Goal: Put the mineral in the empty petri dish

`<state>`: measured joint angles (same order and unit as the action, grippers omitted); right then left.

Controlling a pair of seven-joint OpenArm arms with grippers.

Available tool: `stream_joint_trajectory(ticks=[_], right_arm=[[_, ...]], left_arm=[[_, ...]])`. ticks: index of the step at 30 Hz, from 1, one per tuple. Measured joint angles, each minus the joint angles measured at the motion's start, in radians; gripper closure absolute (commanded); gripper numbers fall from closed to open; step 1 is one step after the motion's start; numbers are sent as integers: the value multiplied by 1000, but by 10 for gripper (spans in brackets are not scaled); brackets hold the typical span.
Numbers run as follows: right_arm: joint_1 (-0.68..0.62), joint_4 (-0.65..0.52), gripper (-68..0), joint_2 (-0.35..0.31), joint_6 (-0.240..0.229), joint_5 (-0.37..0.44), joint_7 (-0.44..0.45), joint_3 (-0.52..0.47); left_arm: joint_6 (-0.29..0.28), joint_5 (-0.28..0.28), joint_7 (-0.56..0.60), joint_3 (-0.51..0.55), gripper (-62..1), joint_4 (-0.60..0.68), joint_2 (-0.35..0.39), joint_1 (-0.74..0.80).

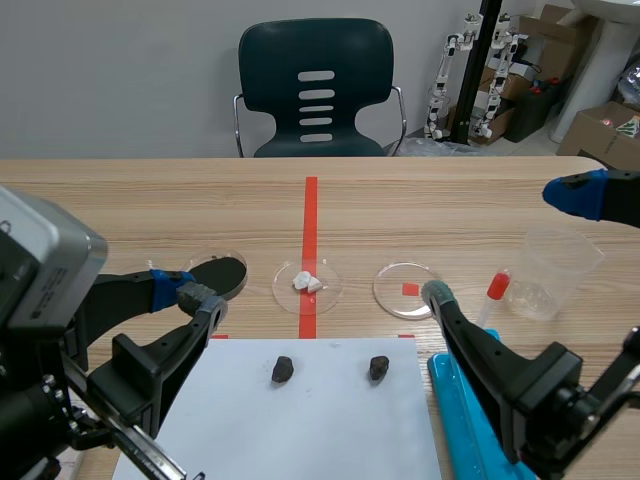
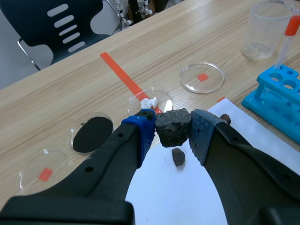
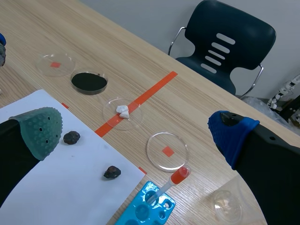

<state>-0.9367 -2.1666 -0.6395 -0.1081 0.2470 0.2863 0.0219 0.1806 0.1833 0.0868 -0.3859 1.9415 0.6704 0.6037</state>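
The left tool [image 2: 171, 134] is clamped on a dark, lumpy mineral [image 2: 172, 124], its two pads pressed against opposite sides of the stone. The right tool [image 3: 136, 133] stands wide open with nothing in it.

Taking the dish of white crumbs [image 2: 151, 100] as the landmark, the held mineral hangs to the left of it, over the edge of the white paper [image 2: 187, 197]. A smaller stone [image 2: 178, 156] lies on the paper below. An empty petri dish [image 2: 202, 77] sits to the crumb dish's beaker [image 2: 265, 29] side. A dish of black powder [image 2: 92, 133] sits on the opposite side, with a second empty dish [image 2: 44, 171] beyond that.

The chief risk is probably the grip: the stone is irregular, so the pads may bear on only a few high points, and a quick swing could twist it loose. Two dishes look empty, so the choice of target is ambiguous. Releasing from too high could let the stone bounce out over the low rim or knock the light dish along the counter [image 2: 61, 84]. One finger of the right tool sits close to the beaker-side dish, so carrying the stone there could bring the two arms together.
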Motion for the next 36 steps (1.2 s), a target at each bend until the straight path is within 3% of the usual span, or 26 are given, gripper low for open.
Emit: stream_joint_trajectory(ticks=[12, 18, 32, 36], right_arm=[[0, 0, -679, 0, 0, 0, 0, 0], [0, 0, -679, 0, 0, 0, 0, 0], [0, 0, -679, 0, 0, 0, 0, 0], [0, 0, -679, 0, 0, 0, 0, 0]], left_arm=[[0, 0, -11, 0, -141, 0, 0, 0], [-1, 0, -195, 0, -141, -3, -6, -23], [6, 16, -414, 0, -141, -185, -131, -221], [10, 28, -419, 3, -141, -254, -173, -292]])
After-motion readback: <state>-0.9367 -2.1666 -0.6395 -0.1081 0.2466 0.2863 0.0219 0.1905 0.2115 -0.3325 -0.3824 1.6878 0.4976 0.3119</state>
